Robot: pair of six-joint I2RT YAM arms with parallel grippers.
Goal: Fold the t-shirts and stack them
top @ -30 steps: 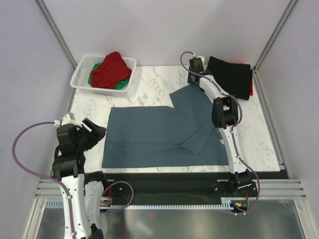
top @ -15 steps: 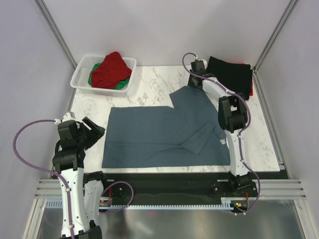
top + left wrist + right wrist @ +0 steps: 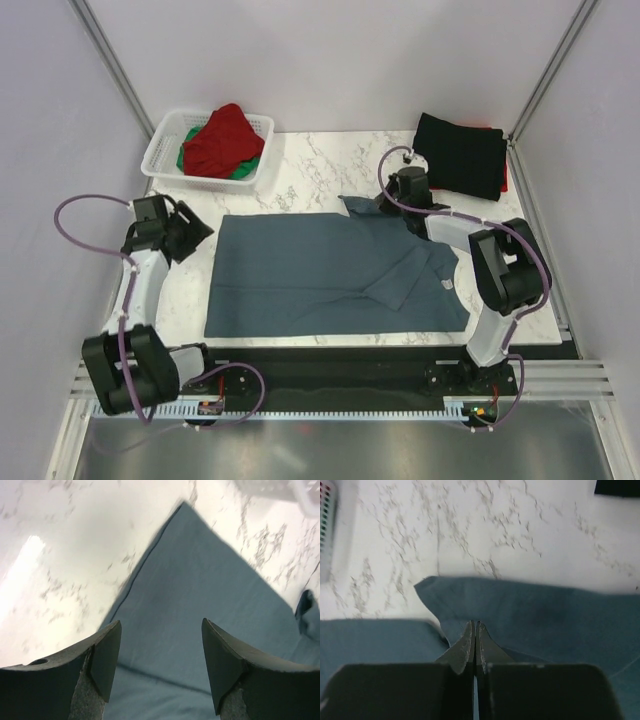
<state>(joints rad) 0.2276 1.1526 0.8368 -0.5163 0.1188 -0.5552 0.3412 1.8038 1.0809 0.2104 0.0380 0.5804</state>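
Observation:
A slate blue-grey t-shirt (image 3: 310, 270) lies spread flat across the middle of the table. My right gripper (image 3: 384, 205) is shut on the fabric of its far right sleeve (image 3: 545, 615), and the cloth bunches up round the tips of that gripper (image 3: 475, 623). My left gripper (image 3: 196, 235) hovers open just off the shirt's far left corner (image 3: 182, 510), nothing between the fingers (image 3: 161, 622). A folded black t-shirt (image 3: 460, 155) lies at the far right with a red one (image 3: 503, 180) peeking out under it.
A white lattice basket (image 3: 160, 150) at the far left holds a crumpled red t-shirt (image 3: 222, 138) on a green one (image 3: 240, 170). Bare marble table (image 3: 320, 165) shows between basket and black shirt. Purple cables loop off both arms.
My right gripper closed on the sleeve and drew it from the far side toward the shirt's body. My left arm swung forward from the near left to the shirt's far left corner.

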